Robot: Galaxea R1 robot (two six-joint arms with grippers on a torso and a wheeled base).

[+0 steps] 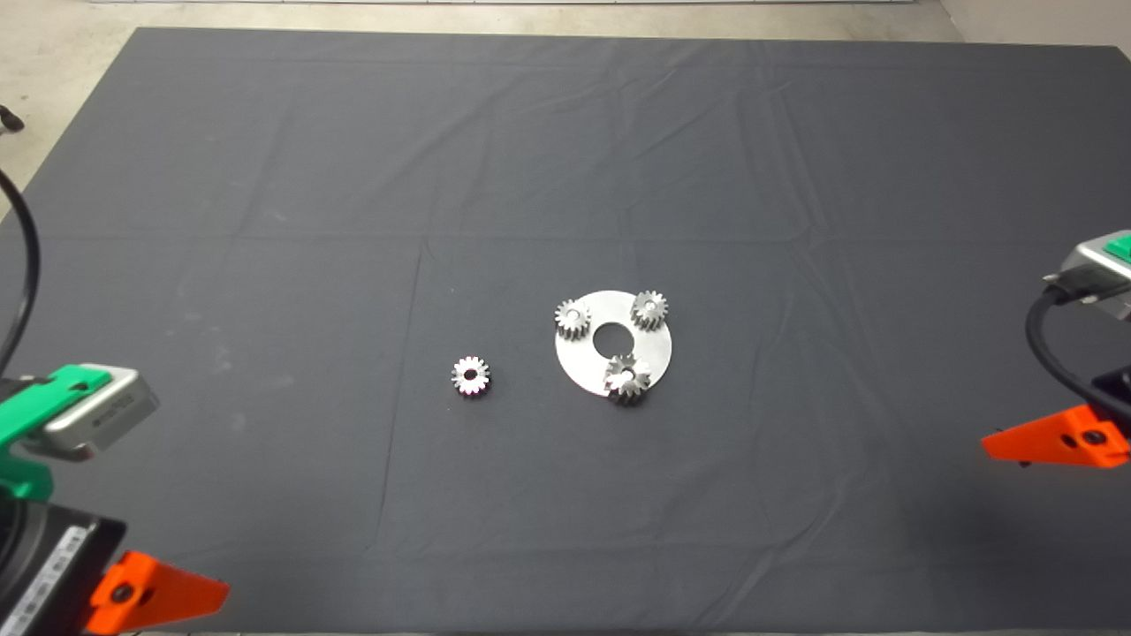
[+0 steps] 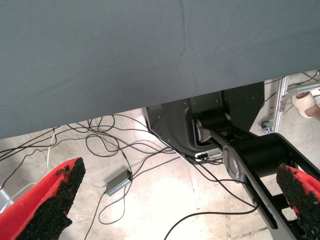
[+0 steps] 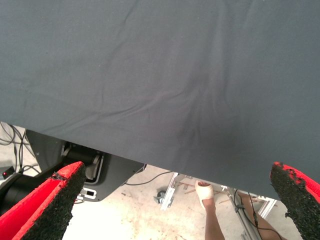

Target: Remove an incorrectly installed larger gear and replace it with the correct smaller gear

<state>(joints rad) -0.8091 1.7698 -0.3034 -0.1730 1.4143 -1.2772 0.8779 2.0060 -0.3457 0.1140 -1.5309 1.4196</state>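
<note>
A dark mat [image 1: 265, 177] holds a round plate [image 1: 579, 362] with the larger gear [image 1: 627, 378]; the smaller gear [image 1: 470, 376] lies beside. Left gripper [image 2: 175, 200] and right gripper [image 3: 175, 200] wait spread wide over concrete floor [image 2: 150, 200].

Even, soft light falls from overhead; the steel plate [image 1: 583, 358] shines pale against the dim mat [image 1: 353, 221]; gears on it cast slight shadows; the head view looks faintly soft.

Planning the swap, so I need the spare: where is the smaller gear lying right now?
In the head view the smaller gear lies flat on the mat, alone, just left of the round plate.
</note>
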